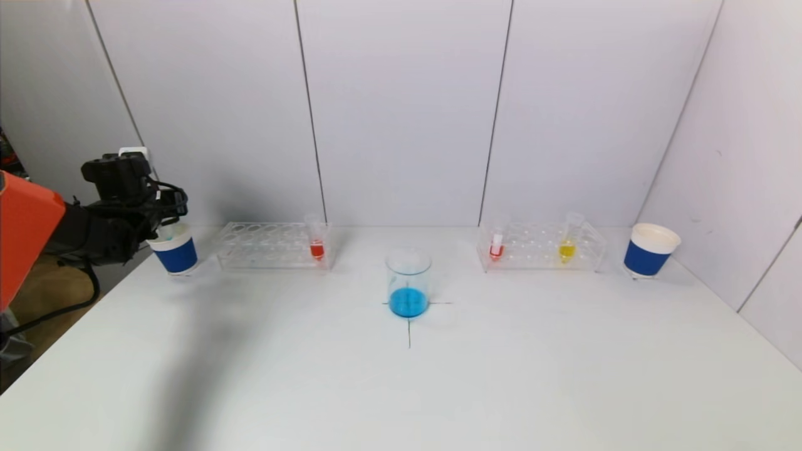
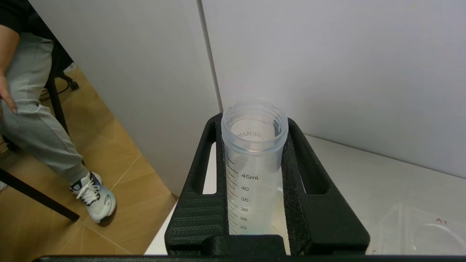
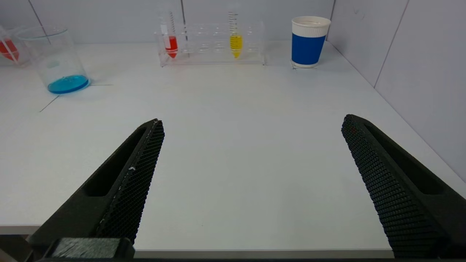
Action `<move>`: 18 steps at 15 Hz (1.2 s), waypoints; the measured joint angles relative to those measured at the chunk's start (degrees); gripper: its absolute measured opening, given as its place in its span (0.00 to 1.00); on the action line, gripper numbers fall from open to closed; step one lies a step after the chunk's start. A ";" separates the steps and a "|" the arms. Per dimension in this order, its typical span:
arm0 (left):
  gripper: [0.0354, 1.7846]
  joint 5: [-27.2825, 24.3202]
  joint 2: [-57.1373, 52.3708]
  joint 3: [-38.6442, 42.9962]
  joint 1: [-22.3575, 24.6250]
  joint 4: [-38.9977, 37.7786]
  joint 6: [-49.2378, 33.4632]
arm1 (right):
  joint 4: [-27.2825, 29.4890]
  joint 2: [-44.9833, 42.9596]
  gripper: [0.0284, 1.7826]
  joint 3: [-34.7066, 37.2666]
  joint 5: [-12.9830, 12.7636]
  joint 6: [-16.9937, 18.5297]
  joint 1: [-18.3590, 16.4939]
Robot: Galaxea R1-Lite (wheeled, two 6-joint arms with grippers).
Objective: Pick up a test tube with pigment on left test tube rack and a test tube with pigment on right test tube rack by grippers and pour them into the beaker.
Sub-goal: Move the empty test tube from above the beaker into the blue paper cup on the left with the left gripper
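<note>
Clamped in my left gripper [image 2: 255,174], an emptied upright test tube [image 2: 253,160] hangs directly above the left blue cup [image 1: 176,254].

Beaker [image 1: 408,283] upright at table centre, holding blue liquid. Left rack [image 1: 272,246] holds one red tube [image 1: 316,238]; right rack [image 1: 542,246] holds red [image 1: 497,244] and yellow [image 1: 567,241] tubes.
</note>
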 joint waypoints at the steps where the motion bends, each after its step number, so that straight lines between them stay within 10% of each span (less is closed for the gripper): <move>1: 0.23 0.00 0.43 -0.09 0.09 -0.12 0.00 | 0.00 0.00 0.99 0.00 0.02 0.00 0.00; 18: 0.23 0.07 1.02 2.34 0.61 -2.95 0.18 | 0.00 0.00 0.99 0.00 0.02 0.00 -0.02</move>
